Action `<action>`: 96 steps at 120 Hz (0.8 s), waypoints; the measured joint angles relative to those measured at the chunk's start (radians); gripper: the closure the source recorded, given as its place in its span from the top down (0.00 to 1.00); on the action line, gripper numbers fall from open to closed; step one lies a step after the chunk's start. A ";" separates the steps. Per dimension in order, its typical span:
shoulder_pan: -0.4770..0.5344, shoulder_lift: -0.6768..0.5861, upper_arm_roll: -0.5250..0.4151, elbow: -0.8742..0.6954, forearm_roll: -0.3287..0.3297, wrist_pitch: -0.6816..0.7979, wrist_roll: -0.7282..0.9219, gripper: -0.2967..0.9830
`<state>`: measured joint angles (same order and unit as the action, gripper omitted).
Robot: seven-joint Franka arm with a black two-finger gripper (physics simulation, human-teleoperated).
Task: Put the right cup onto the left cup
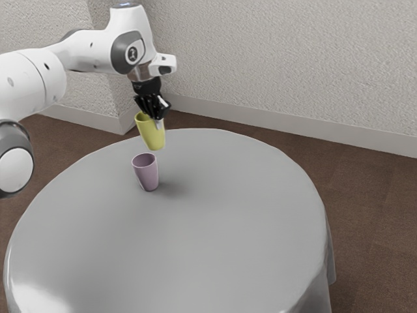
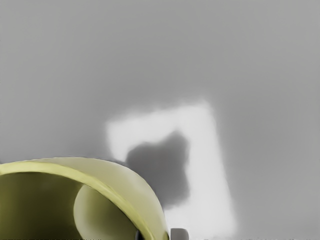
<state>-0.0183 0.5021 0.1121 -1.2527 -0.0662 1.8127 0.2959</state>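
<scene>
In the exterior view my gripper (image 1: 156, 119) points down at the yellow cup (image 1: 152, 135), its fingers on either side of the cup's wall at the rim. The yellow cup looks raised off the table and tilts slightly. The mauve cup (image 1: 146, 173) stands upright on the table, below the yellow one in that view, with a visible gap between them. The wrist view has the yellow cup (image 2: 125, 187) with its open mouth showing, and the tips of my gripper (image 2: 159, 234) on both sides of its wall.
A round table (image 1: 215, 241) with a grey cloth lies under the cups. A textured wall (image 1: 280, 59) rises behind it. Bright glare and a dark shadow lie on the tabletop (image 2: 260, 110) near the held cup.
</scene>
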 joint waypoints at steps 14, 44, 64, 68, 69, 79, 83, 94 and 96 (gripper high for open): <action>0.004 -0.019 0.004 -0.023 0.015 -0.004 0.000 0.15; 0.030 -0.036 0.009 -0.064 0.026 -0.008 0.001 0.15; 0.036 -0.036 0.009 -0.080 0.032 -0.006 0.001 0.15; 0.037 -0.034 0.009 -0.080 0.042 -0.004 0.001 0.15; 0.037 -0.034 0.009 -0.080 0.045 -0.003 0.001 0.15; 0.039 -0.018 0.008 -0.073 0.060 0.002 0.001 0.15; 0.039 -0.011 0.008 -0.068 0.064 0.006 0.001 0.15; 0.040 0.014 0.006 -0.060 0.066 0.022 0.002 0.15; 0.039 0.017 0.005 -0.059 0.065 0.026 0.002 0.15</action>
<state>0.0210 0.5188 0.1170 -1.3118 -0.0008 1.8390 0.2979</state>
